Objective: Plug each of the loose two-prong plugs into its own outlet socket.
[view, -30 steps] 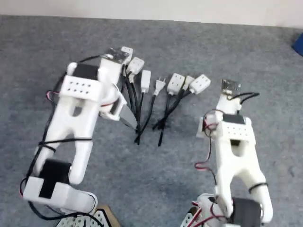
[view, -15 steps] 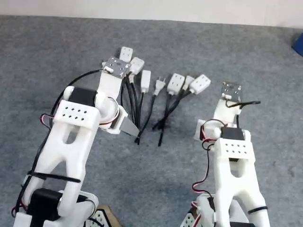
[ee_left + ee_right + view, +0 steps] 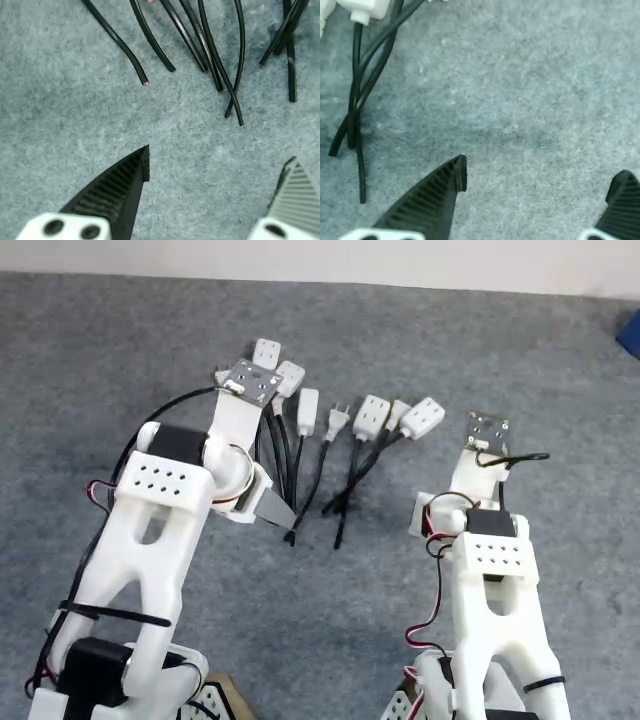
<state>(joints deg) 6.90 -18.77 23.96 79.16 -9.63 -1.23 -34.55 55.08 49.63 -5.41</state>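
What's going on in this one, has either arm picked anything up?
Not yet. Both arms hang over the grey table with open, empty grippers. The left gripper sits just short of the loose ends of the black cords. The right gripper is over bare surface beside another bunch of cords. The white plugs and sockets lie in a row at the far side, including one two-prong plug lying loose.

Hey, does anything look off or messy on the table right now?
The black cords are short cut-off stubs, and they cross in tangled bunches instead of lying apart. One cut end shows a pinkish bare core. Nothing looks spilled.
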